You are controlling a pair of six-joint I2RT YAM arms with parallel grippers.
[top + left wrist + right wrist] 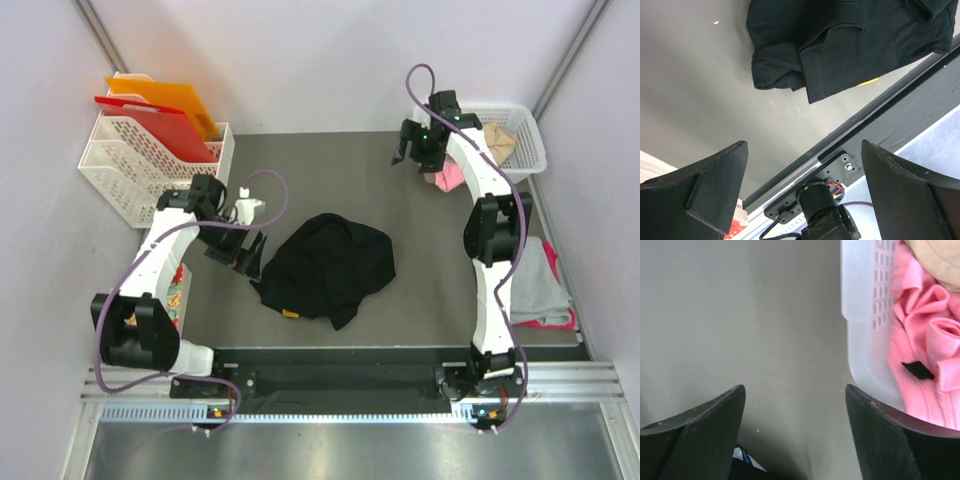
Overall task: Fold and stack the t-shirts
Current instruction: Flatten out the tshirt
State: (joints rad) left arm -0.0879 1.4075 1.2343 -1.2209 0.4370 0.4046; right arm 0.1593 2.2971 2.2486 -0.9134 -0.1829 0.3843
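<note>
Lying crumpled in the middle of the grey table [330, 170], the black t-shirt [325, 265] is the garment nearest the left arm's base, with a small yellow tag [290, 313] showing at its near edge. The left gripper [248, 258] hovers just beside the shirt's left side, its fingers spread wide with nothing between them. To the right, beside the right arm, a grey t-shirt [538, 285] lies on top of a magenta-pink t-shirt [552, 322], whose edge peeks out on the near side. Farther back, the right gripper [412, 155] hangs over bare table just beside the white basket [530, 120], jaws apart and empty. Inside the basket a pink t-shirt [920, 355] is bunched up, with a beige t-shirt [500, 142] behind it. At the far left a white rack [120, 165] holds a red folder [160, 125] and an orange folder [165, 97].
</note>
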